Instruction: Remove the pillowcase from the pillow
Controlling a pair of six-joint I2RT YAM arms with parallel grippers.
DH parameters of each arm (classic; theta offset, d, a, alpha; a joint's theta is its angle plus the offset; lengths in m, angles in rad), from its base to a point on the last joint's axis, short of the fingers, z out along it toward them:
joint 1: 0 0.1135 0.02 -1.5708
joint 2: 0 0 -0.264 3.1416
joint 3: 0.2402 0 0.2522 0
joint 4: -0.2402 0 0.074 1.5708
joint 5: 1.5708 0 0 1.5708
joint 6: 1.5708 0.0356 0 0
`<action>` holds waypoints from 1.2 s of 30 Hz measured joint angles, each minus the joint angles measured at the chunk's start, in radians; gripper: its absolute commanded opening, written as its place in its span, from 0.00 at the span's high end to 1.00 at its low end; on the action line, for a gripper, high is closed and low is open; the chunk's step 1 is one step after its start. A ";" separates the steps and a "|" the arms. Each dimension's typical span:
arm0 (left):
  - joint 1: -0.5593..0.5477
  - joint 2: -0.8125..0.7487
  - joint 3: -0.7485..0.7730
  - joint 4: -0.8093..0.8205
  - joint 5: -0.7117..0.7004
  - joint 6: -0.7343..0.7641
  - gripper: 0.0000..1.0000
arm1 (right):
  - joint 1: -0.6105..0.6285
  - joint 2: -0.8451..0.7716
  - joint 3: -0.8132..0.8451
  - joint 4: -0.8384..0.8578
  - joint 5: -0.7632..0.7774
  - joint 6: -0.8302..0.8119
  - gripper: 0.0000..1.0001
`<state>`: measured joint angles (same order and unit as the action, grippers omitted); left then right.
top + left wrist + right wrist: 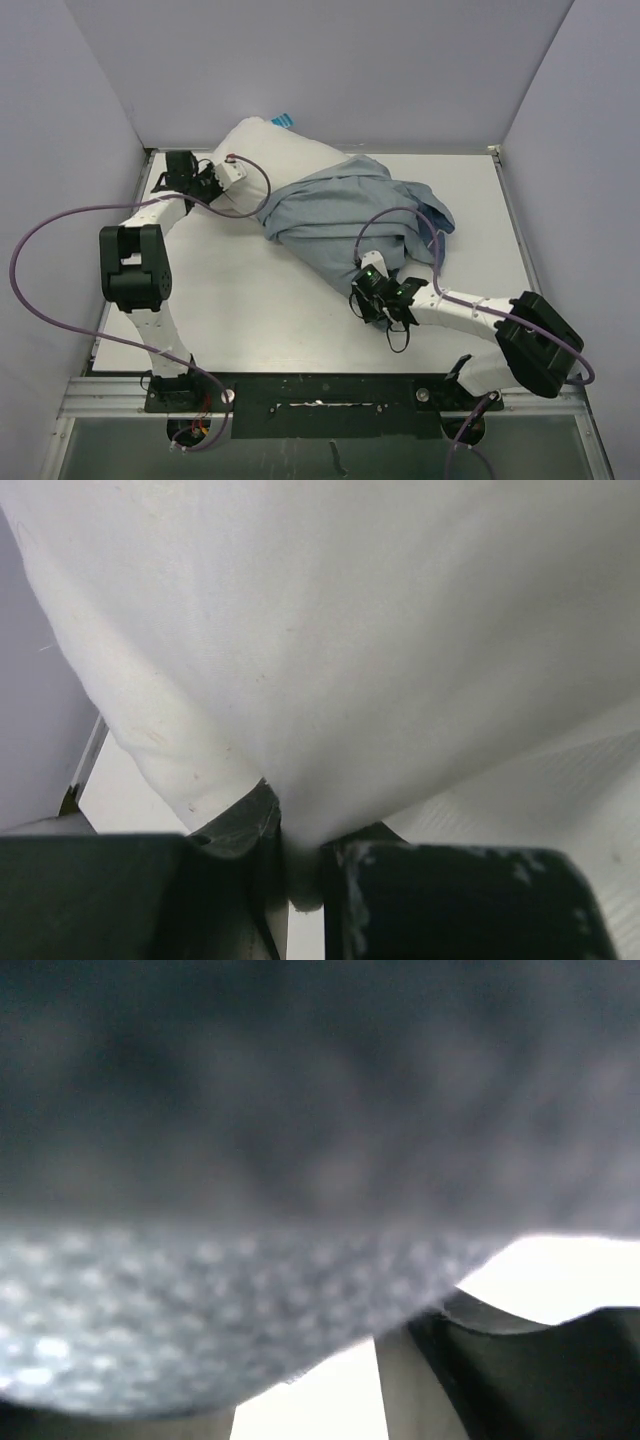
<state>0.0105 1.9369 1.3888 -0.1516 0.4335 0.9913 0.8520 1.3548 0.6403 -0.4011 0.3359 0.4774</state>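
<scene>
The whole table (pixel 260 300) is being viewed from high above the near edge, looking down and away. The pillow (pixel 350 630) is being framed very closely by the left wrist camera, at far left. The pillowcase (pixel 300 1090), blurred, is being filmed almost against the right wrist lens. Both are being shared with the top view.

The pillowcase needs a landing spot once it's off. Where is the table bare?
Bare table: the near strip between the left arm and right arm, in front of the pillowcase; the far right corner beyond it. Crowded: far left, where the left gripper pinches the pillow.
</scene>
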 measured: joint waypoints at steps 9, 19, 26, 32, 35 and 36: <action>0.119 -0.005 0.020 -0.003 -0.026 -0.029 1.00 | -0.008 0.011 0.048 0.026 0.058 0.003 1.00; 0.156 -0.005 0.020 0.002 -0.033 -0.048 1.00 | -0.217 -0.248 0.020 -0.021 0.013 0.070 1.00; 0.157 -0.005 0.020 0.006 -0.033 -0.060 1.00 | -0.417 -0.251 0.025 -0.132 -0.070 0.146 1.00; 0.187 -0.005 0.020 0.006 -0.018 -0.085 1.00 | -0.643 -0.323 0.034 -0.196 -0.178 0.185 1.00; 0.217 -0.005 0.017 0.010 -0.006 -0.090 1.00 | -0.793 -0.369 0.042 -0.225 -0.246 0.187 1.00; 0.227 -0.005 0.014 0.014 -0.005 -0.090 1.00 | -0.841 -0.378 0.043 -0.234 -0.267 0.187 1.00</action>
<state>0.2371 1.9324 1.4025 -0.1375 0.4290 0.9012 0.0113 0.9764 0.6834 -0.6350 0.0689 0.6643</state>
